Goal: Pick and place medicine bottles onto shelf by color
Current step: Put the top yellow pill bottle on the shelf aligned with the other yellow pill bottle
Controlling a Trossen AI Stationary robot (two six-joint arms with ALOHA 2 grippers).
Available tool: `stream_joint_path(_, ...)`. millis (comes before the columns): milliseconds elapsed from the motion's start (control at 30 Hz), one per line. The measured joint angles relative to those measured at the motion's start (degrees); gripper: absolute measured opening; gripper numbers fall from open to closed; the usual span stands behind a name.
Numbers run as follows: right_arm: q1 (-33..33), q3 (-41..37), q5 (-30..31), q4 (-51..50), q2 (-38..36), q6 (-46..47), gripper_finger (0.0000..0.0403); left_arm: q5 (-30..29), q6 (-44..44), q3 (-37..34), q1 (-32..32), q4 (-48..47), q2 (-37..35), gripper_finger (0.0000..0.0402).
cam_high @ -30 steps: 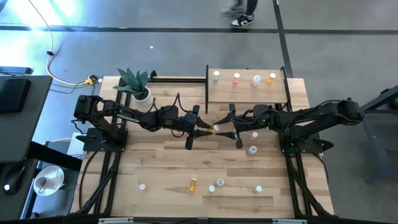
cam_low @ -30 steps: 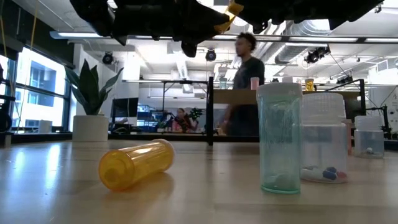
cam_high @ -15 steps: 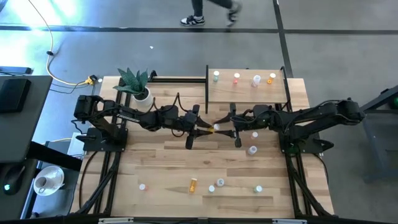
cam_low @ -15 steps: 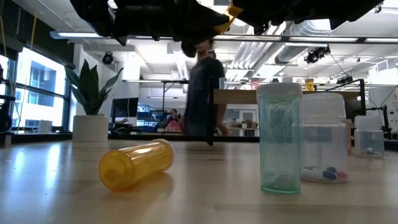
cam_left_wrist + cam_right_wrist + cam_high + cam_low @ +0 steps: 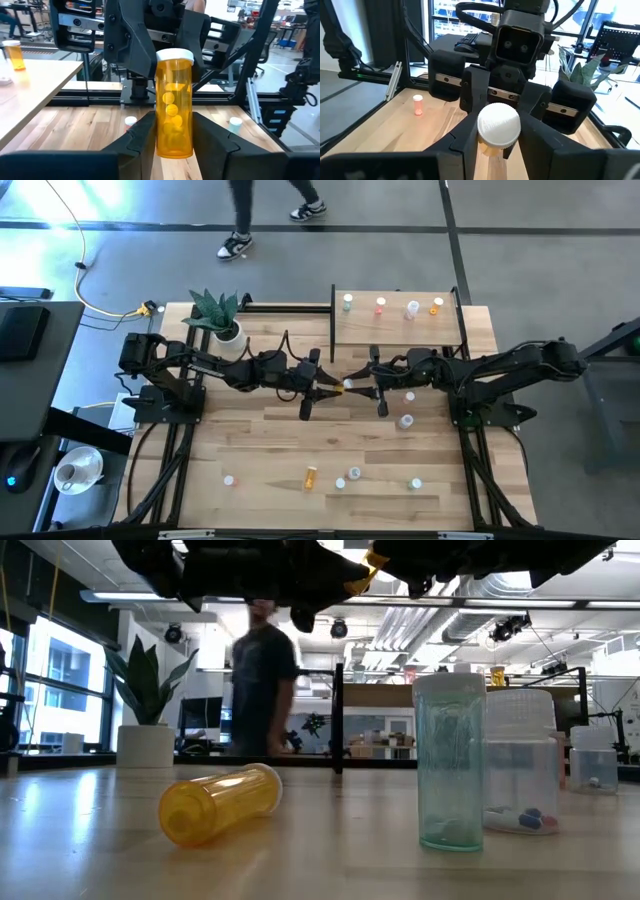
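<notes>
While both arms meet over the middle of the surface [image 5: 250, 440], the nearest things lie along the lower edge of the high frame: a pink bottle [image 5: 228, 479] at lower left, a lying orange bottle [image 5: 310, 476], two pale-capped bottles [image 5: 355, 473] just beside each other, and a teal bottle [image 5: 415, 483] at lower right. They sit well apart from the arms. Open planks lie between them and the arms.

Higher, at frame centre, the left end effector [image 5: 325, 383] and the right end effector [image 5: 362, 387] face each other. The held orange bottle [image 5: 345, 385] lies between them, above the surface. In the left wrist view the left fingers [image 5: 137, 142] press narrowly against its lower body. In the right wrist view the right fingers [image 5: 467, 135] close narrowly on its white cap [image 5: 499, 125]. A pink bottle and a clear bottle [image 5: 406, 420] stand under the right arm, near its end effector, right of centre.

Farther up, the shelf [image 5: 400, 335] fills the upper right of the surface. Along its far edge stand a green bottle [image 5: 347, 302], a red bottle [image 5: 380, 305], a clear bottle [image 5: 412, 308] and an orange bottle [image 5: 437, 306], spaced apart. The shelf's near half is bare board. A potted plant [image 5: 218, 315] stands at upper left, just beside the left arm.

Beyond the far edge, a person [image 5: 250, 220] walks on the grey floor at the frame's top.
</notes>
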Motion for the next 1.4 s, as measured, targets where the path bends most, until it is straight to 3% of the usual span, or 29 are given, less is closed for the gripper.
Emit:
stream_joint_path(333,0.02,-0.02,-0.01,-1.67,0.02,-0.02,0.0111,-2.00,3.38,0.02,-0.20,-2.65,0.00,0.0189)
stream_joint_path(567,0.04,1.52,3.43,-6.74,-0.25,-0.57,0.0106,-3.71,2.48,0.02,-0.02,-3.82,0.00,0.0238)
stream_joint_path(900,0.04,2.45,8.48,-9.78,-1.62,-1.07,0.0105,-3.65,3.58,0.01,0.07,-4.86,-0.62,0.0241)
stream_joint_path(1167,0.02,2.47,17.34,-11.94,-8.19,-1.30,0.0104,-3.90,3.40,0.03,-0.18,-7.93,-2.95,0.0241)
stream_joint_path(1400,0.02,2.47,29.54,-17.50,-18.14,-3.25,0.0104,-3.95,3.40,0.00,-0.48,-9.02,-3.41,0.0241)
